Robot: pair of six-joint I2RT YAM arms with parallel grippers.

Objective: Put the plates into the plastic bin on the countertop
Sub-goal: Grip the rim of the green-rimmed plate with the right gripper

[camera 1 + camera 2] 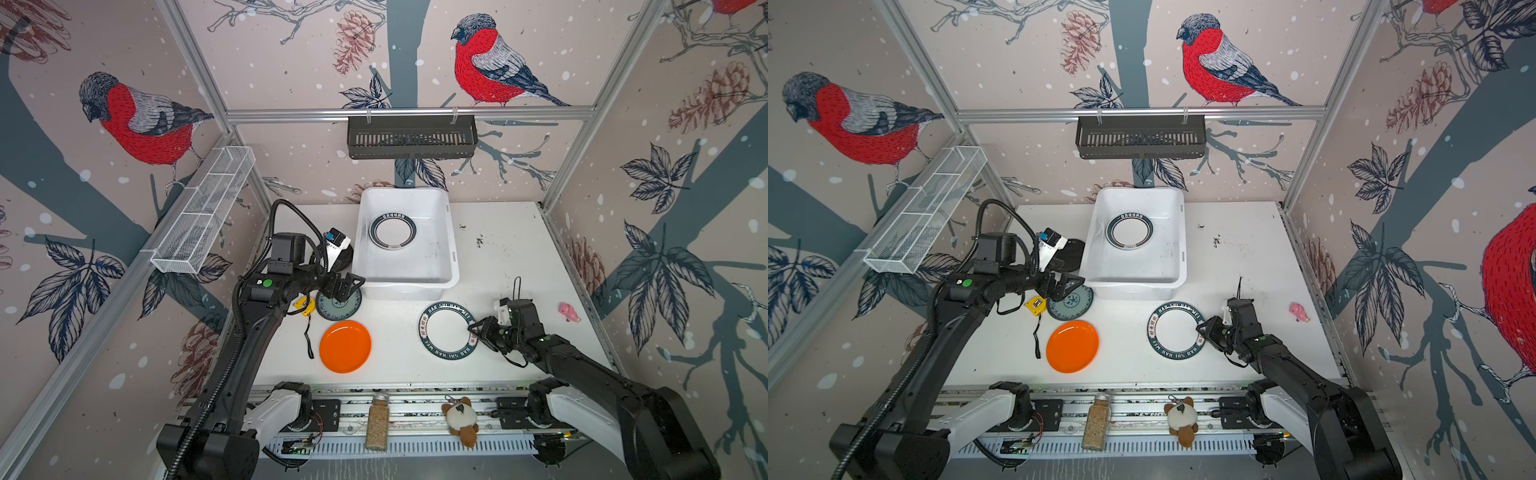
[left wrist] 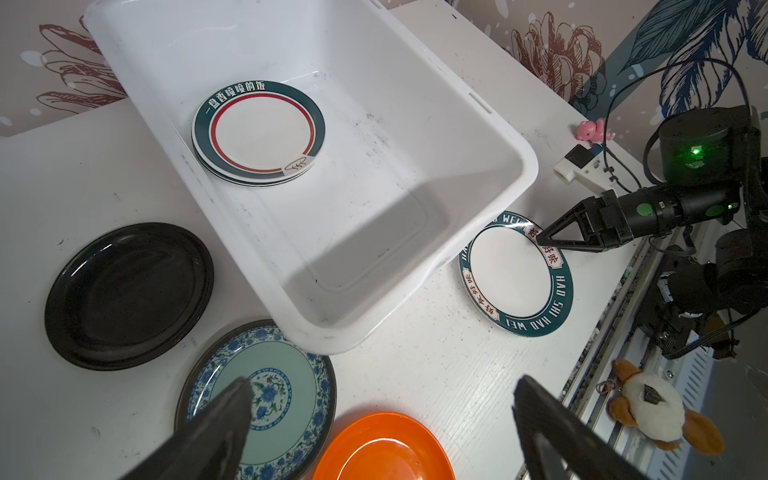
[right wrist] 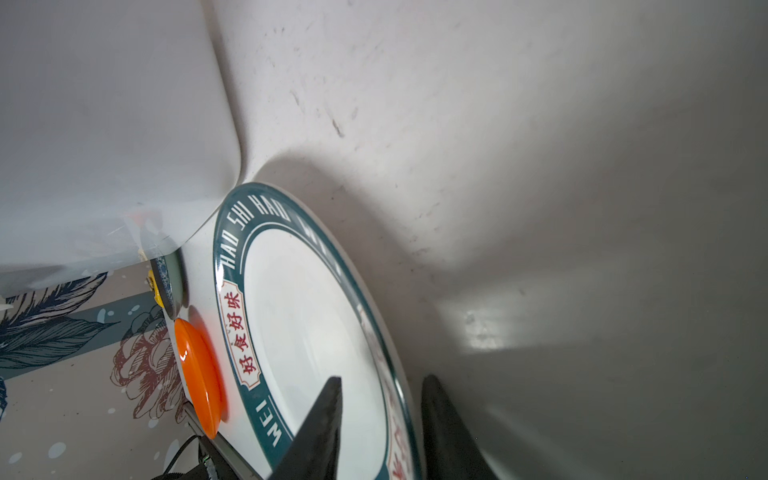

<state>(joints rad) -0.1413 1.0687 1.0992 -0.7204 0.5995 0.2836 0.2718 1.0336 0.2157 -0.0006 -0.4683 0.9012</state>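
Left wrist view: white speckled countertop point(image 2: 436, 365) bears one glossy black round plate point(image 2: 129, 295), one teal floral plate point(image 2: 286, 374), one orange plate point(image 2: 386, 449). The left gripper point(image 2: 382, 386) gapes wide, empty. One white plastic bin point(image 2: 415, 137) holds stacked ringed white plates point(image 2: 262, 133). The right gripper point(image 2: 540, 240), narrow, straddles the rim of one lettered white plate point(image 2: 511, 274).

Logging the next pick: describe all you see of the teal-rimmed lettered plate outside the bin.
The round white plate with a teal lettered rim looks glossy: teal band reading HAO SHI HAO WEI, red characters on cream panels. It lies flat on the white countertop, close before the white plastic bin. The right hand straddles its edge; grip unclear.
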